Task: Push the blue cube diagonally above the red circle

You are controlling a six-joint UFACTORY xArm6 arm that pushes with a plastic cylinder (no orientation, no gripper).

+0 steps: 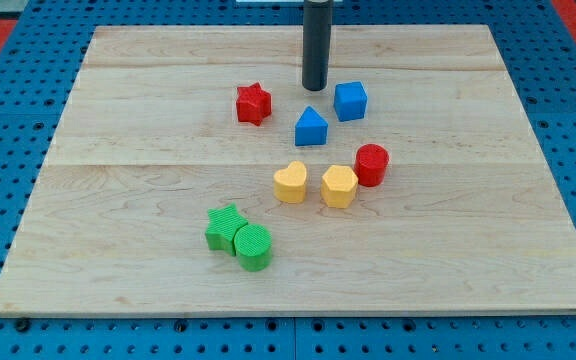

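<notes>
On the view's left half of the table [118,250], a green star [224,226] is touching a green cylinder [254,247] at its four o'clock, and a red star [253,103] is sitting farther up. Moving rightward, a yellow heart [290,182], a blue triangular block [311,127] and a yellow hexagon [339,186] are lying mid-board. My tip [314,88] is standing just beside the blue cube [350,101], at its ten o'clock. There is no pincer, only the rod. The red circle [372,164] is lying at the cube's five o'clock. I judge the approach is ending; the cube already seems roughly diagonal, so only a gentle nudge is needed.
</notes>
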